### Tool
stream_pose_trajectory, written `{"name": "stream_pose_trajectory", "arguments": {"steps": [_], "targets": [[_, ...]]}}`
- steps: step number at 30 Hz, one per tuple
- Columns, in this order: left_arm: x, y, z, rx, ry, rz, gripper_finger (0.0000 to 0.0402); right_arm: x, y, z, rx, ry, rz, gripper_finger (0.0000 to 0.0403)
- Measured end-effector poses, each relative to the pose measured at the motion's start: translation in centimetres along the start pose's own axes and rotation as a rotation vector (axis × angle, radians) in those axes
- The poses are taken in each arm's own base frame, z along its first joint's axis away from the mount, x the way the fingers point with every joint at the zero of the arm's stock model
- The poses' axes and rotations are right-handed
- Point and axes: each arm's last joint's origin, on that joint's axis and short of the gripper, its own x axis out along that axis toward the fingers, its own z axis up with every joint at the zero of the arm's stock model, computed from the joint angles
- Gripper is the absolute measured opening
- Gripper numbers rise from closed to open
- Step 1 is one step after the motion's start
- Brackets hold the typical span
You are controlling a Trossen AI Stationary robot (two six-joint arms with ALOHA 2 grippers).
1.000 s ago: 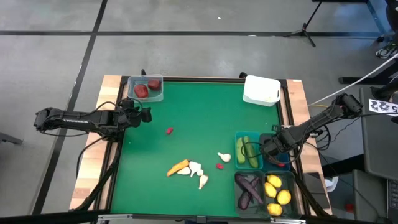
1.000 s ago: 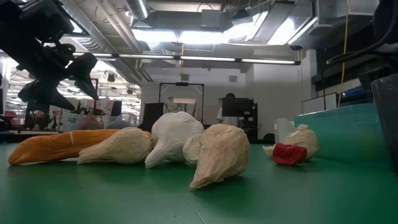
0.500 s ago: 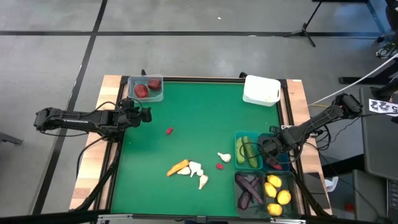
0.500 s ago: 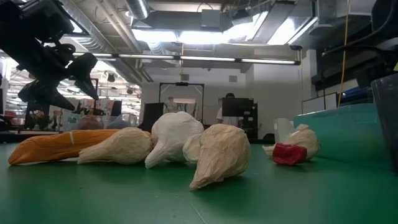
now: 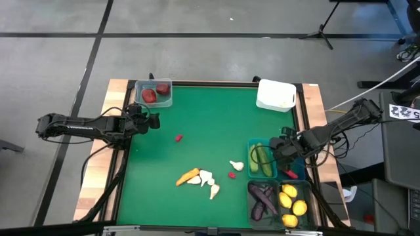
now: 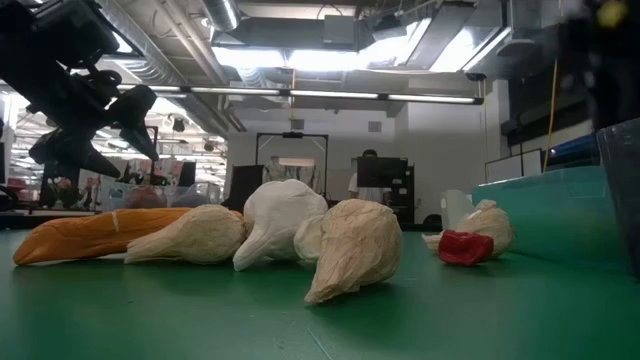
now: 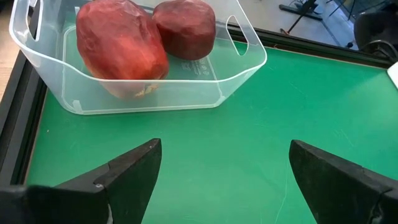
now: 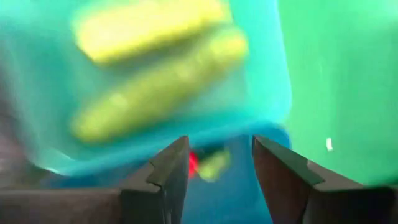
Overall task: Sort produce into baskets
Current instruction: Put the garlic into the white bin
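Right claw (image 5: 276, 150) open above cucumber basket (image 5: 262, 174)

We are reading almost no text in these pictures. In the high view, a white tag (image 5: 404, 112) with dark characters is sitting at the right edge, beside the right arm, but we are not able to make out the characters. On the left arm (image 5: 72, 123), a pale line of lettering is running along the dark link; it is too small for us to read. In the low view and in both wrist views, we are not finding any word, number, brand or sign that can be read, neither on the tabletop nor in the room behind it.
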Motion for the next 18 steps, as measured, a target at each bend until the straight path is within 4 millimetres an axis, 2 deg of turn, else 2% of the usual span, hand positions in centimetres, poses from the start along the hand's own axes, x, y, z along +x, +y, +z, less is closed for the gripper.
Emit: {"name": "stream_pose_trajectory", "arguments": {"steps": [6,9,13,18], "targets": [[0.0,0.0,0.0,0.0,0.0,0.0,0.0345,-4.9,1.6,4.2,-0.027,-0.377,0.179,0.0173],[0.0,0.0,0.0,0.0,0.0,0.0,0.0345,-6.1,2.0,5.1,-0.059,-0.48,0.231,0.0173],[0.0,0.0,0.0,0.0,0.0,0.0,0.0345,-5.7,2.4,5.7,-0.12,-0.504,0.204,0.0173],[0.0,0.0,0.0,-0.002,0.0,0.0,0.0345,-2.8,3.9,8.5,-0.206,-0.49,0.174,0.0173]]}}
